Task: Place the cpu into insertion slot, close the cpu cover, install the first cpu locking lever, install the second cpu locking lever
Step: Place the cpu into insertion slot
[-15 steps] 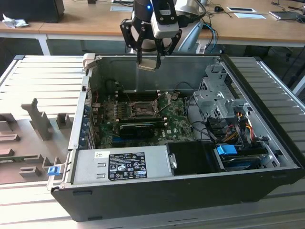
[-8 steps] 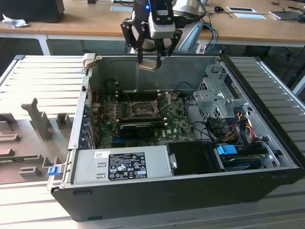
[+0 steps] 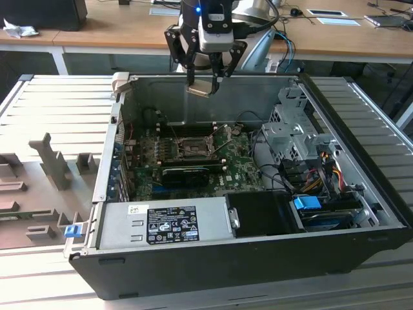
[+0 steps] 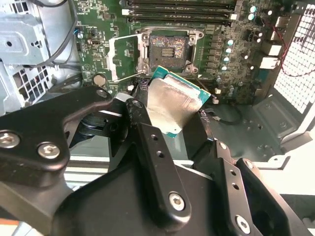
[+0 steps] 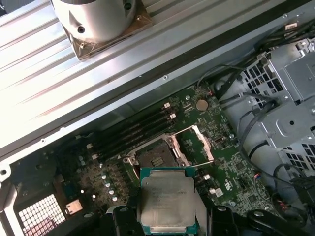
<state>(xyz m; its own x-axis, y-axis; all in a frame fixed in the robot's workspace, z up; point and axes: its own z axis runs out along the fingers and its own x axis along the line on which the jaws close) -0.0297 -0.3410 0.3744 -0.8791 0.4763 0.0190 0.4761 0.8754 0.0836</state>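
Fixture blocks [image 3: 55, 165] at nine o'clock of the computer case [image 3: 258, 265] in the exterior view; gripper [image 3: 204, 84] at twelve o'clock, jaws pinched on the cpu [image 3: 199, 89], well above the empty insertion slot [image 3: 191, 147]; cpu cover [image 4: 123, 58] swung open just beside it; drive cage [image 3: 290, 129] at three o'clock

Computer case [image 3: 226, 265] on ribbed table [image 3: 58, 97]

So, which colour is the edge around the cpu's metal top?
Teal-green; the cpu shows it best in the first wrist view.
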